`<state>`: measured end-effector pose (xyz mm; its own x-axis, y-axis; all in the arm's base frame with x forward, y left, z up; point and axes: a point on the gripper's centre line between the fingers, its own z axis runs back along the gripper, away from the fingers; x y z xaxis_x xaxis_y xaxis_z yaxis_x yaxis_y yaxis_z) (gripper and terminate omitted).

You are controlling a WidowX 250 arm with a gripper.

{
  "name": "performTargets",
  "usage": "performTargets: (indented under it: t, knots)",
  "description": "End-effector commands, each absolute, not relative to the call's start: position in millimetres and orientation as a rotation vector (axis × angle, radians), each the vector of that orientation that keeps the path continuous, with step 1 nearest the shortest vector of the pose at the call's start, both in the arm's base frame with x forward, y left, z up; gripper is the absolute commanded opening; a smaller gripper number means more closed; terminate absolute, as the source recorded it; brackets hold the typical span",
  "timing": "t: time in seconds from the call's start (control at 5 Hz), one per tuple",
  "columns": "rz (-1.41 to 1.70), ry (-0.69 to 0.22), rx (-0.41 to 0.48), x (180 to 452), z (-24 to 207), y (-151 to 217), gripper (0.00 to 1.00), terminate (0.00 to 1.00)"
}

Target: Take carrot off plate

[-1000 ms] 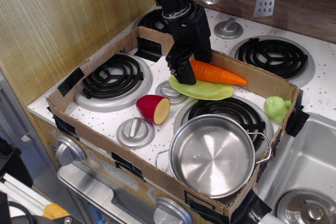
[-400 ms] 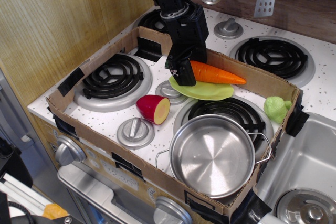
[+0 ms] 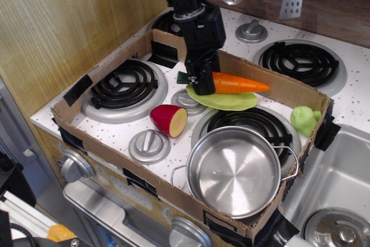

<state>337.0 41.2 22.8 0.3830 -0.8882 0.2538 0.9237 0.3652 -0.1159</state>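
Note:
The orange carrot (image 3: 240,83) is held level just above the lime-green plate (image 3: 225,101), its dark green stem end pointing left and its tip right. My gripper (image 3: 202,80) is shut on the carrot's thick end, coming down from the black arm above. The plate lies flat between the two front burners, inside the cardboard box. The carrot's underside seems clear of the plate, though I cannot tell for sure.
A halved red and yellow fruit (image 3: 169,120) lies left of the plate. A steel pot (image 3: 236,170) stands in front. A lumpy green toy vegetable (image 3: 304,119) sits at the right. The cardboard wall (image 3: 289,88) runs right behind the carrot.
The gripper has closed on the carrot. The carrot has levelled out and its green stem end now shows left of the fingers. The plate has not moved.

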Motion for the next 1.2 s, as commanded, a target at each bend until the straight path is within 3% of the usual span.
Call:
performTargets:
  t: [0.0,0.2,0.4,0.6,1.0]
  knots:
    - [-0.849,-0.121,-0.164,325.4,47.2,47.9,0.0,0.0]
    - [-0.655,-0.122,-0.012,322.0,72.0,61.6,0.0,0.0]
    - [-0.519,-0.142,0.085,317.5,92.6,78.3,0.0,0.0]
    - [-0.437,-0.214,0.256,309.0,97.6,94.9,0.0,0.0]
    - [-0.221,-0.293,0.39,287.0,65.4,116.0,0.0,0.0]
